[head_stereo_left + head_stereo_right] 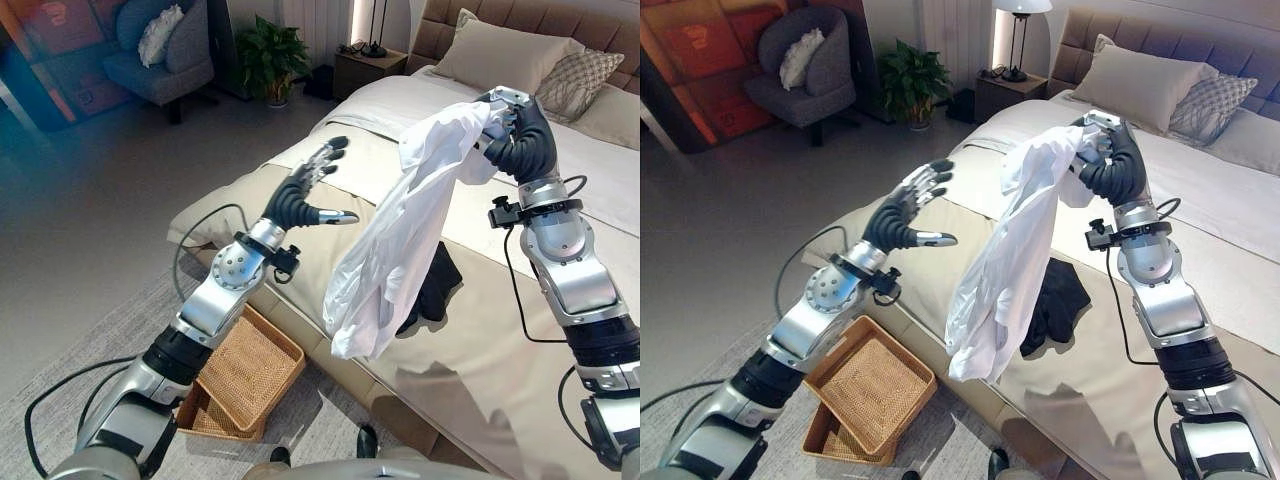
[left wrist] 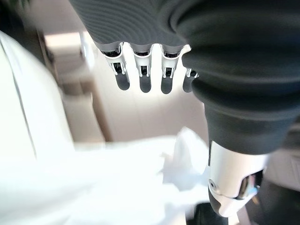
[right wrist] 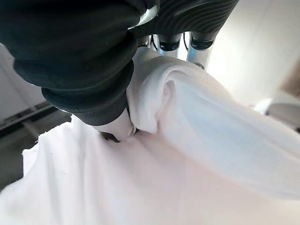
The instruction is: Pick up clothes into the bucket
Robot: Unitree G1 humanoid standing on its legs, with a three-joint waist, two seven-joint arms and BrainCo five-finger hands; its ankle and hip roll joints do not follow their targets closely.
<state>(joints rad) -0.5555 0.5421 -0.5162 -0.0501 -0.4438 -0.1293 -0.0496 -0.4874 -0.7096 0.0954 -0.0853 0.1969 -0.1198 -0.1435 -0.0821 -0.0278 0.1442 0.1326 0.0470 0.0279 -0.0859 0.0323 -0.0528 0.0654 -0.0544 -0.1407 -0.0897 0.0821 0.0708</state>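
Head views: right hand (image 1: 520, 135) clenched on white shirt (image 1: 400, 240), hanging over bed (image 1: 480, 300); left hand (image 1: 310, 195) spread, empty; wicker basket (image 1: 245, 375) on floor.
Wrist views: grip confirmed.
Advice: lift clear, swing left, lower hem into basket.

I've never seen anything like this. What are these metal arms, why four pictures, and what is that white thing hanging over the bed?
These are the two arms of a humanoid robot, tidying clothes. The two wide pictures come from cameras in its head, looking down; the two close ones come from cameras on each wrist. The right hand has its fingers curled round a white shirt and holds it up above the bed, so the cloth hangs down. The left hand is open in the air beside the shirt, holding nothing. A dark garment lies on the bed behind the shirt. On the floor by the bed stands a wicker basket, apparently where the clothes should go.
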